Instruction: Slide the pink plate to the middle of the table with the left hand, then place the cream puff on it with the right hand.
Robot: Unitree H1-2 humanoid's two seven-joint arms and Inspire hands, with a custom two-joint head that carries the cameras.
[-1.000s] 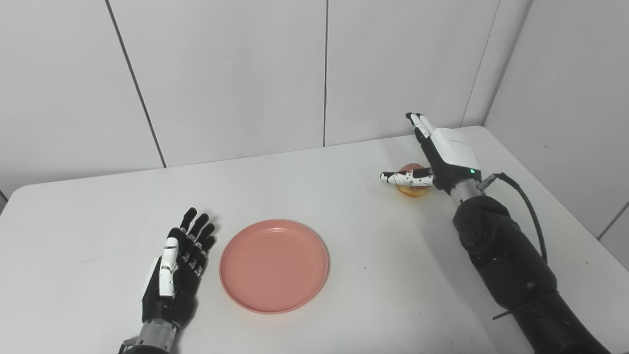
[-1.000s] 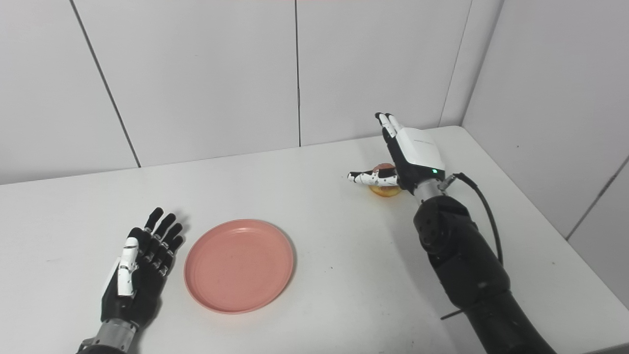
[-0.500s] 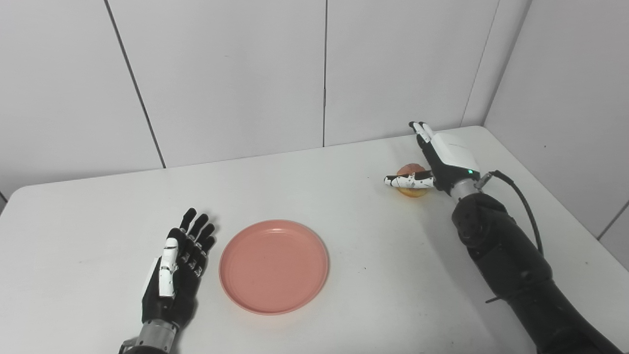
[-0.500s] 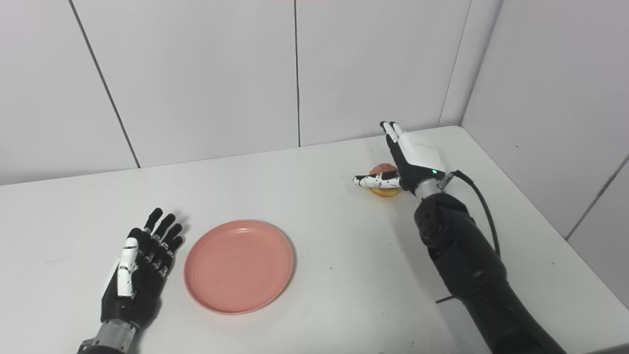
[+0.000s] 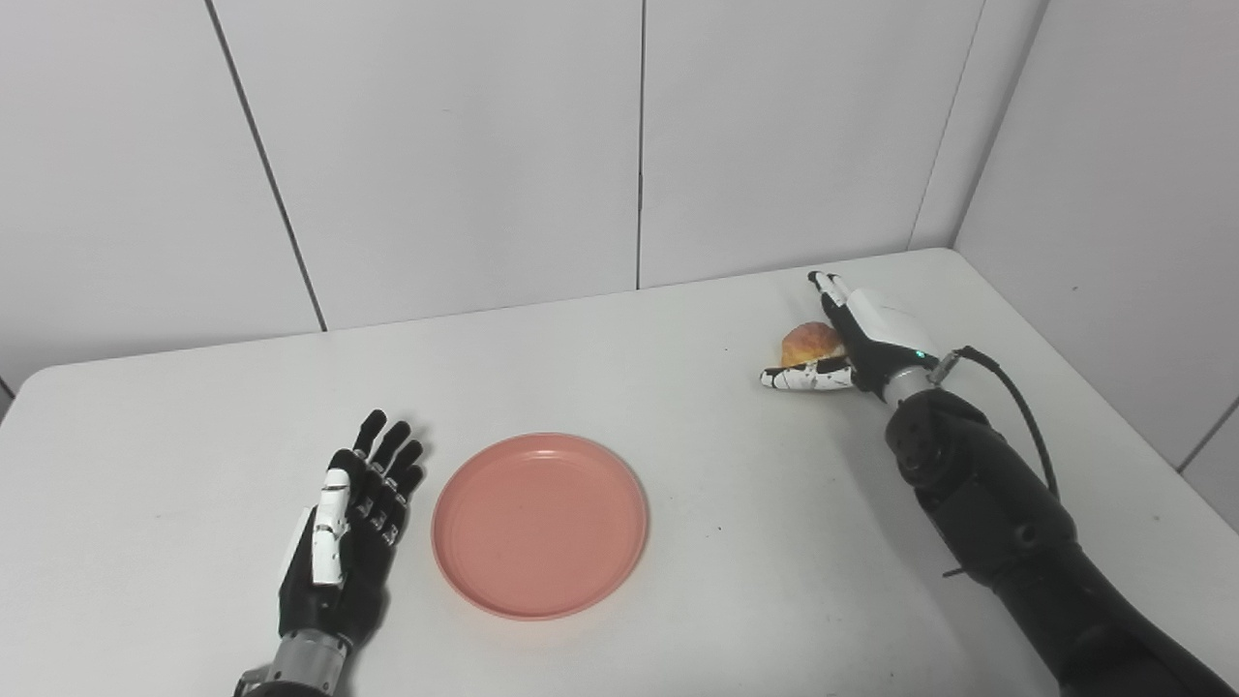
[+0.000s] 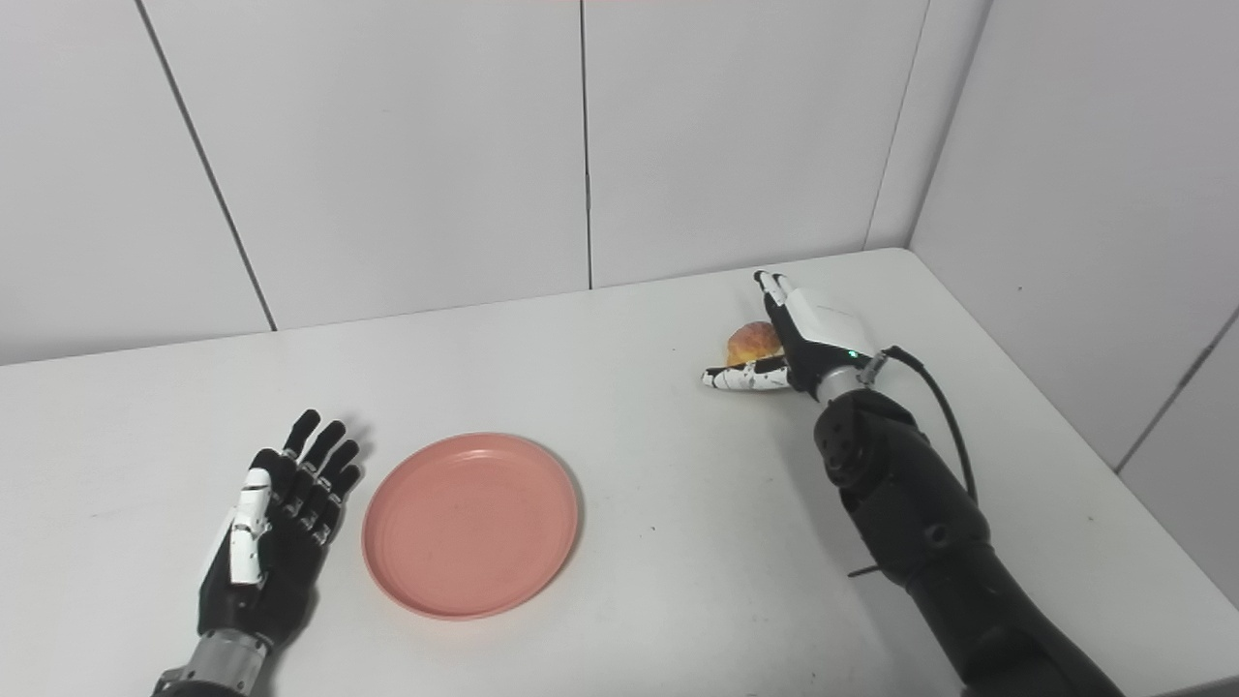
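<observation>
The pink plate [image 5: 539, 524] lies flat near the middle of the white table [image 5: 619, 387]. My left hand [image 5: 350, 528] rests open on the table just left of the plate, fingers straight and apart from the rim. The golden cream puff [image 5: 809, 342] sits on the table at the far right. My right hand [image 5: 861, 334] is open, low at the table, with the puff between its thumb in front and its fingers behind. I cannot tell whether they touch the puff.
The table's right edge runs close to my right arm [image 5: 1007, 523]. White wall panels [image 5: 639, 145] stand behind the table and to its right.
My right hand has dropped lower to the table around the cream puff, with the thumb now below it. The left hand and the plate have not moved.
</observation>
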